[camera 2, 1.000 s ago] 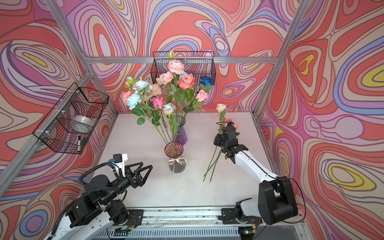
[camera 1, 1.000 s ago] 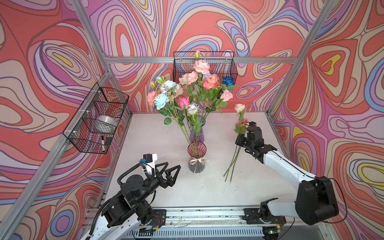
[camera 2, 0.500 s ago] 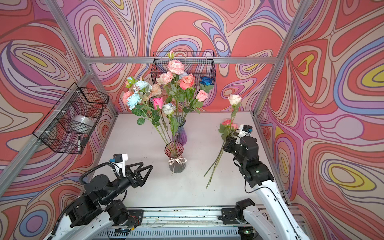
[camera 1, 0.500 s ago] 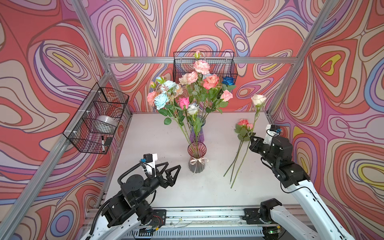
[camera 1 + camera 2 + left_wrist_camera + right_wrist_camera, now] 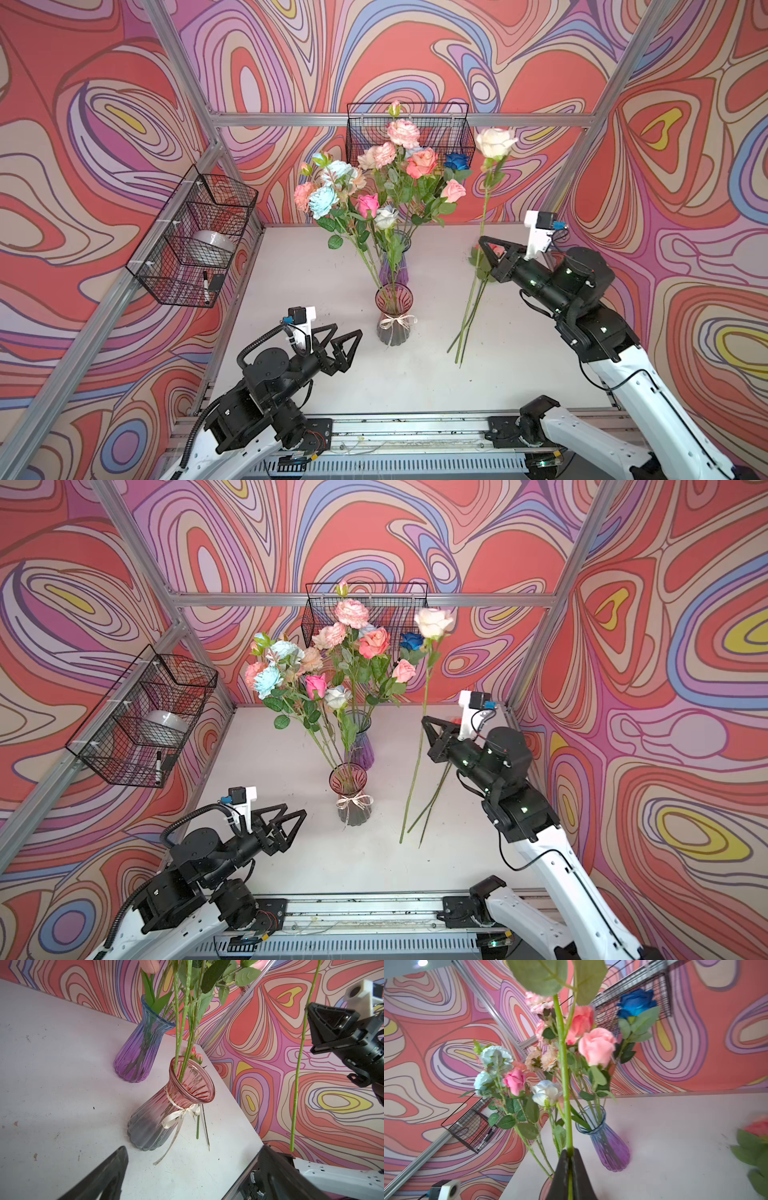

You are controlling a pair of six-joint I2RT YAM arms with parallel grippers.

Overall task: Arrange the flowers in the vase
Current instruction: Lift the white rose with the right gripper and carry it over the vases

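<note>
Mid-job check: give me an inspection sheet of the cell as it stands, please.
Surface: white table, scuffed.
Job's things: pink vase and purple vase both hold stems; cream rose held upright in the air; loose flowers lie right of the pink vase.
Clutter: nothing seen.
End effectors: right end effector shut on the cream rose's stem; left end effector open, empty.
Cables: black hose loops over the left arm.
Surroundings: side basket and rear basket on patterned walls.
</note>
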